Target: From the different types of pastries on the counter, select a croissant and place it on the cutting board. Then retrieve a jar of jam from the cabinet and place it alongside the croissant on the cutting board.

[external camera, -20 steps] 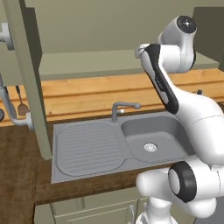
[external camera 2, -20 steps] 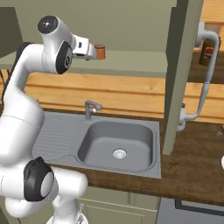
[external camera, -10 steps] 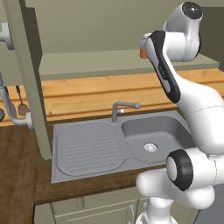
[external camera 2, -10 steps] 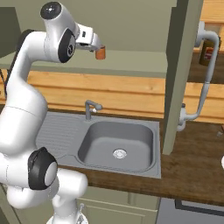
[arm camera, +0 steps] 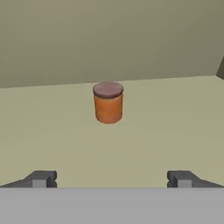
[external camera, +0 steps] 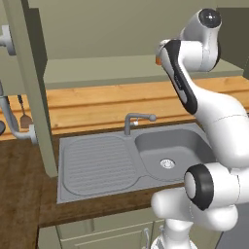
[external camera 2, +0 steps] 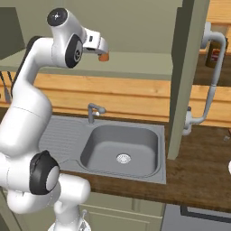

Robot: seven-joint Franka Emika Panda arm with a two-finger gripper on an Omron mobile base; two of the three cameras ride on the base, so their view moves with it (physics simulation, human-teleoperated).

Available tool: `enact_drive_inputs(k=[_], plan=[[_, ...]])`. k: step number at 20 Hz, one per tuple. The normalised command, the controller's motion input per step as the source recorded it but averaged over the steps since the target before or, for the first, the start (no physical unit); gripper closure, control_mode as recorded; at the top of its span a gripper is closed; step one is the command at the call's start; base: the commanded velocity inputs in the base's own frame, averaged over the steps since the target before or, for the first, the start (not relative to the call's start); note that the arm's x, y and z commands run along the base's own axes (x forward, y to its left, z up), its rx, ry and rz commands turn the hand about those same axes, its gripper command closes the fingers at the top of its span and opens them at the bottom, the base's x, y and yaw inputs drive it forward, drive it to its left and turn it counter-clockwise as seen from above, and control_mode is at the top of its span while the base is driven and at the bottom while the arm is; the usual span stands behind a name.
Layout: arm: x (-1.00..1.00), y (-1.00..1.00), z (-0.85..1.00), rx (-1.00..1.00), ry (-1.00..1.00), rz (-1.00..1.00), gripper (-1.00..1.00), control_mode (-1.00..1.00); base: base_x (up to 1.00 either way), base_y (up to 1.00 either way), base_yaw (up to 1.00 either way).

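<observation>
The jar of jam (arm camera: 108,103), short and reddish-orange with a darker lid, stands upright on the pale shelf of the open grey-green cabinet (external camera 2: 135,67). My gripper (arm camera: 111,179) faces it from a short way off, open, with nothing between the fingertips (arm camera: 41,178). From the right base the hand (external camera 2: 97,43) sits high at shelf level, just left of the jar (external camera 2: 104,57). From the left base my arm hides the hand, and a sliver of the jar (external camera: 157,60) peeks out beside it. The croissant and the cutting board are out of view.
An open cabinet door (external camera 2: 185,76) hangs down right of the shelf, another (external camera: 29,82) at the left. Below lie a grey sink (external camera 2: 122,144) with faucet (external camera 2: 92,110) and drainboard (external camera: 97,163), set in the dark counter (external camera 2: 203,167). A dark labelled jar (external camera 2: 215,54) stands far right.
My arm has lifted its upper joints and the hand has shifted slightly in front of the shelf. The jar has stayed put and the jaws have stayed open.
</observation>
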Motion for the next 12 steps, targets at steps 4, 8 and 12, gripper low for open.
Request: enact_drive_inputs(k=[4,8,12], plan=[[0.35,0.00,-0.01,0.00,-0.12,-0.03,-1.00,-1.00,0.00,0.00,0.00],[0.46,0.00,0.00,0.00,-0.09,0.00,-1.00,-1.00,0.00,0.00,0.00],[0.35,0.00,0.00,0.00,0.00,0.00,-1.00,-1.00,0.00,0.00,0.00]])
